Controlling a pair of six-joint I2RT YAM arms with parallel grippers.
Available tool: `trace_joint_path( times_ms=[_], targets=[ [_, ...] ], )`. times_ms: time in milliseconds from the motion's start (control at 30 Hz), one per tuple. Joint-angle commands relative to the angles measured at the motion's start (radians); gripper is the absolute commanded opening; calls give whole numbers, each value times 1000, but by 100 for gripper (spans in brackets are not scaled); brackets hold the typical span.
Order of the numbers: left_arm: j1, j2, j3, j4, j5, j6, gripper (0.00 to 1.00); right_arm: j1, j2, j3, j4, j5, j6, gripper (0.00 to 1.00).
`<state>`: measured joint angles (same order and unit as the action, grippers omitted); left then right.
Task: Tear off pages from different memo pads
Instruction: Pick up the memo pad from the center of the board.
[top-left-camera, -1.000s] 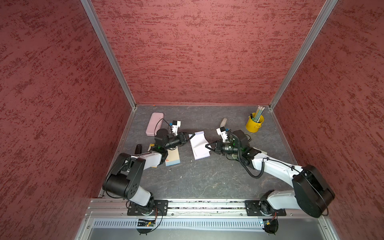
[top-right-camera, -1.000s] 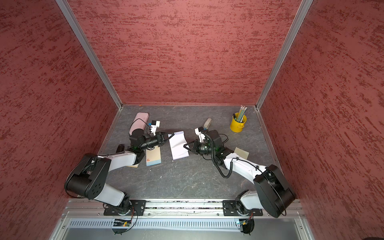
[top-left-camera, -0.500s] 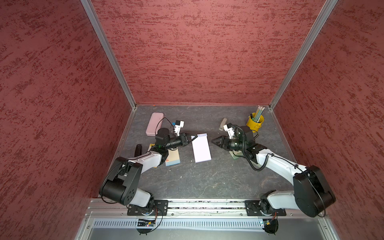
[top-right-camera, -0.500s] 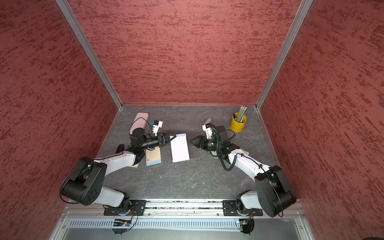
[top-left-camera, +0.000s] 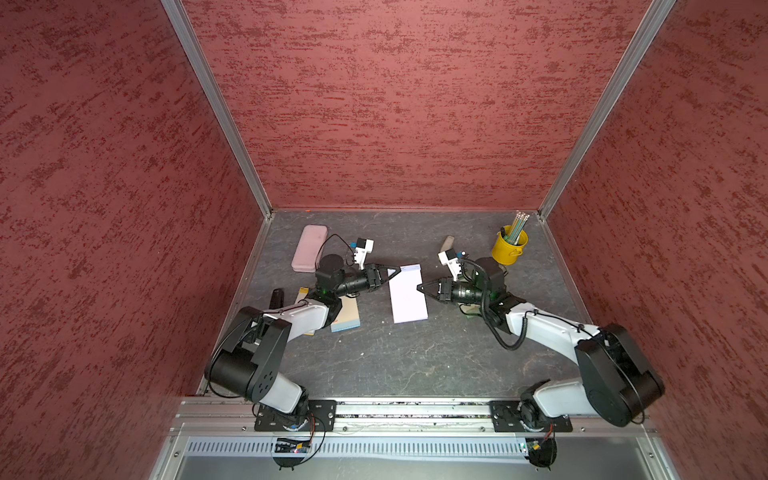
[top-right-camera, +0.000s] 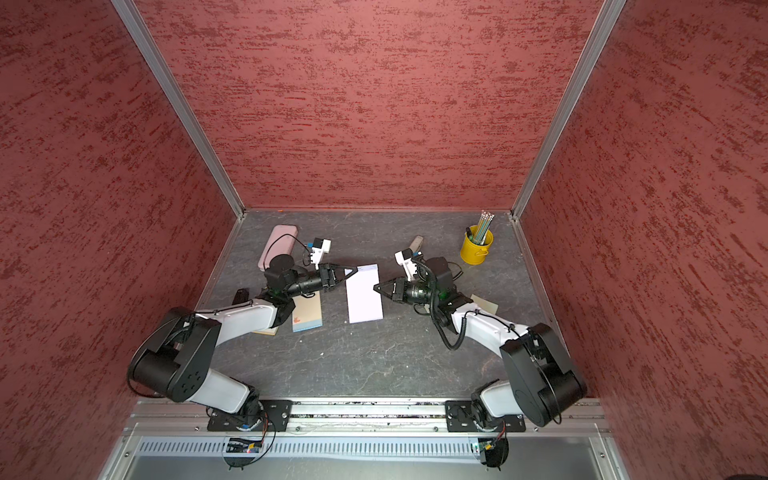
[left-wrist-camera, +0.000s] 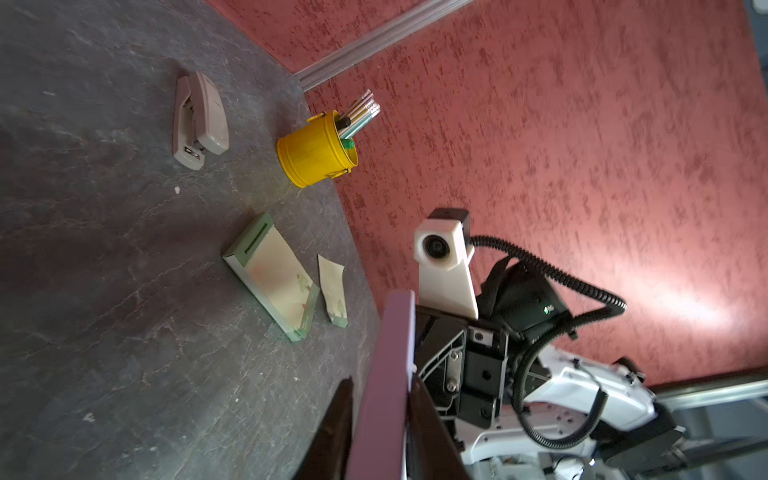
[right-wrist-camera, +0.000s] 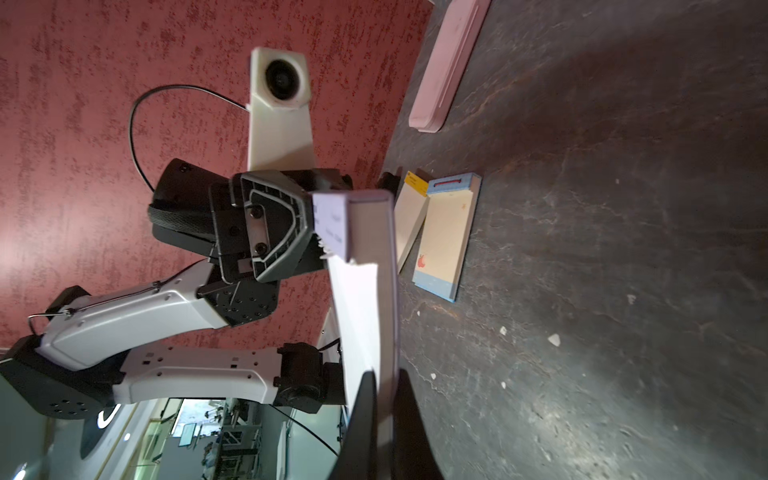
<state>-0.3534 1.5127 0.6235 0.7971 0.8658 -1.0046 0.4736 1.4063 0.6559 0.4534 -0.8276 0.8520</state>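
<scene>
Lilac pad (top-left-camera: 408, 297) was over the middle of the floor (top-left-camera: 395, 361), apparently lifted, between both grippers. Left gripper (top-left-camera: 394, 272) straddled its strip corner with the jaws narrow; could not tell whether they pressed. Right gripper (top-left-camera: 420, 286) was pinched tight on the opposite long edge; sheet count unresolved.

Blue pad (top-left-camera: 348, 316) and yellow pad (top-left-camera: 302, 291) lay side by side, partly under the left arm (top-left-camera: 299, 318). Green pad (left-wrist-camera: 270, 274), with a loose page (left-wrist-camera: 332, 291) just beside it, lay under the right arm (top-left-camera: 548, 332) and was mostly hidden in both top views.

Stapler (top-left-camera: 447, 242), pencil cup (top-left-camera: 509, 249) and pink case (top-left-camera: 308, 248) stood toward the back, apart from both grippers.
</scene>
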Motion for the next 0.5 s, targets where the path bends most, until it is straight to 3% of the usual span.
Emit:
trace_joint_path(
  times_ms=[0, 167, 333, 467],
  targets=[
    [26, -55, 21, -54, 60, 49, 41, 4, -15, 6, 35, -34, 1, 0],
    [38, -42, 64, -65, 104, 48, 43, 5, -3, 20, 49, -78, 22, 0],
    [36, -34, 74, -86, 132, 68, 34, 4, 5, 40, 28, -99, 19, 0],
    [35, -43, 82, -128, 152, 92, 33, 3, 16, 52, 26, -101, 22, 0]
  ],
)
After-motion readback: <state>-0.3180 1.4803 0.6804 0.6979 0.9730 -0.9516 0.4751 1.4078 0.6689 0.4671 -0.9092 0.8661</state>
